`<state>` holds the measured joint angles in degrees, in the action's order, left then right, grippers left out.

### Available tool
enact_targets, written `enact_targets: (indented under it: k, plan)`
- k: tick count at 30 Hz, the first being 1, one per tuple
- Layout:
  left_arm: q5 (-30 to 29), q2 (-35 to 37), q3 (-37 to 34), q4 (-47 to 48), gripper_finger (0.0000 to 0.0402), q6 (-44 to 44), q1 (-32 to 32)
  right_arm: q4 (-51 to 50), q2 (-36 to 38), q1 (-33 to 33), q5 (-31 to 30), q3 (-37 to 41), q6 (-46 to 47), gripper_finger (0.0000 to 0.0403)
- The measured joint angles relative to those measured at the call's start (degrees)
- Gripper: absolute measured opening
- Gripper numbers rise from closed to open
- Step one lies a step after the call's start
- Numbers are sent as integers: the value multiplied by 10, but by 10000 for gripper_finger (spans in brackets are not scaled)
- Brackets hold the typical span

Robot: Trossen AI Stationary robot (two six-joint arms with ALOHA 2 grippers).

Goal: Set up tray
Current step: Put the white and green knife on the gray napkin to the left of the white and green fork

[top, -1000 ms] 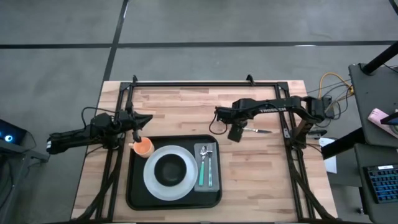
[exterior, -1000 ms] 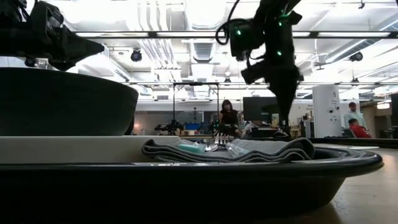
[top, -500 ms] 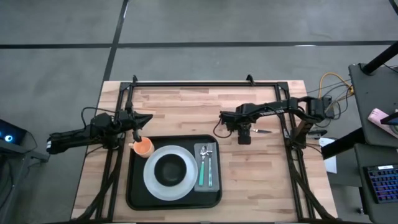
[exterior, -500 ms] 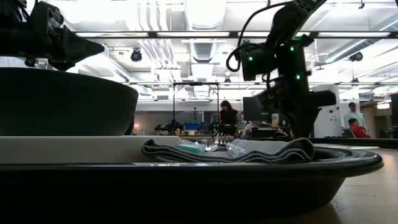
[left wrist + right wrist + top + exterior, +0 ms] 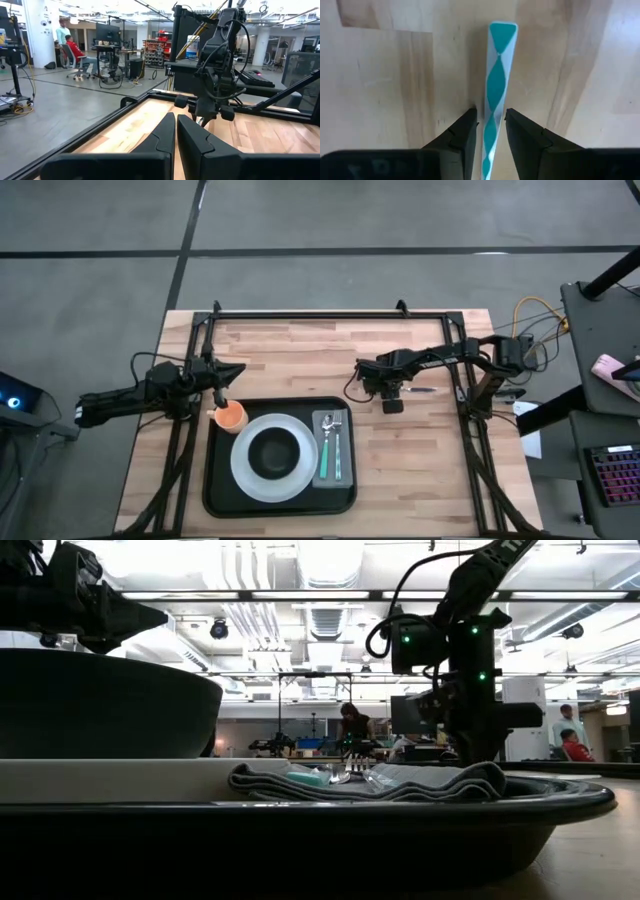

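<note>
Wooden table (image 5: 300, 355): tray (image 5: 218, 490) holds plate (image 5: 244, 470), bowl (image 5: 272, 452), cup (image 5: 231, 416), napkin (image 5: 322, 465). Right gripper (image 5: 488, 131) straddles knife handle (image 5: 497, 75), fingers not clamped. Left gripper (image 5: 176, 131) closed, empty. Knife placement remains.

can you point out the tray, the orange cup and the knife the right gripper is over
tray (image 5: 216, 498): high view, bare floor near its left rim
orange cup (image 5: 231, 417): high view, its middle
knife (image 5: 496, 75): right wrist view, teal-patterned handle

Beyond my tabletop (image 5: 300, 360) lies a grey concrete floor (image 5: 90, 240) with dark seams. Far off, bright ceiling lights (image 5: 300, 570), desks and seated people (image 5: 75, 50).
</note>
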<state>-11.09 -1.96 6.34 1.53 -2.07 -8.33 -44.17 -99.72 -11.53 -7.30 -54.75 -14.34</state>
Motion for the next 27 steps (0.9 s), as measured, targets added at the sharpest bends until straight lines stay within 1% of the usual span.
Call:
enact_targets:
  k: [2, 6, 12, 20, 27]
  plan:
    - [0, 0, 0, 0, 0, 0, 0, 3, 1, 0, 3, 4, -10, 86]
    - [0, 0, 0, 0, 0, 0, 0, 8, 1, -1, 33, 10, -40, 67]
    - [0, 0, 0, 0, 0, 0, 0, 4, 0, 0, 37, 4, -34, 23]
    - [-6, 0, 0, 0, 0, 0, 0, 4, -4, 4, 56, -30, -32, 19]
    - [-14, 0, 0, 0, 0, 0, 0, -59, -4, 29, 54, -78, -62, 18]
